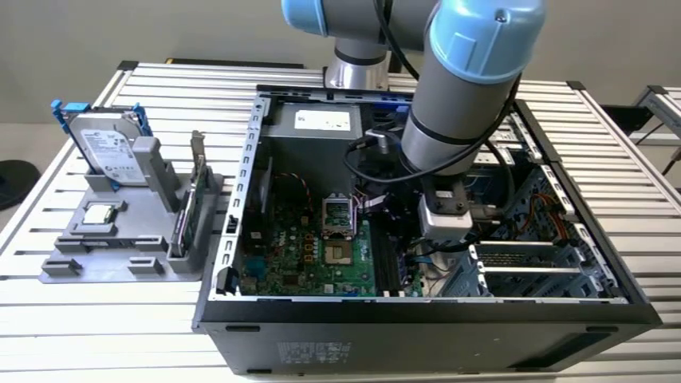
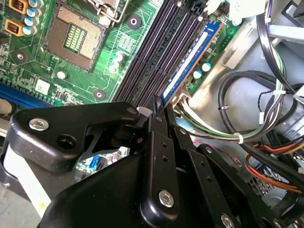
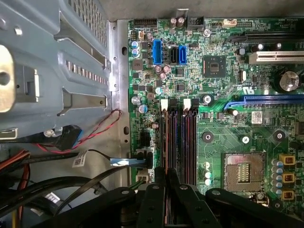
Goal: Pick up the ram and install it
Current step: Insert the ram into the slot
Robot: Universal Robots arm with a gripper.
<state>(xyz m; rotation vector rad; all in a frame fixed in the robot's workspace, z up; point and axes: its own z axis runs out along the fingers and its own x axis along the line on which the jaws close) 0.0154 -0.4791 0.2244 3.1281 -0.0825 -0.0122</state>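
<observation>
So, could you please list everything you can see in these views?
ram: one, dark blue, standing in the memory slot nearest the cables.
motherboard: one, green, inside the case.
CPU socket: one, open and empty, on the motherboard.
computer case: one, black, open on the table.
hard drive: one, silver, upright in the fixture.
CPU chip: one, silver, flat on the fixture.
card: one, dark, upright in the fixture.
fixture: one, grey, at the exterior view's left.
table: one, pale slatted metal.
arm: one, grey and blue, reaching into the case.
jaws: black, closed, at the ram's end.
</observation>
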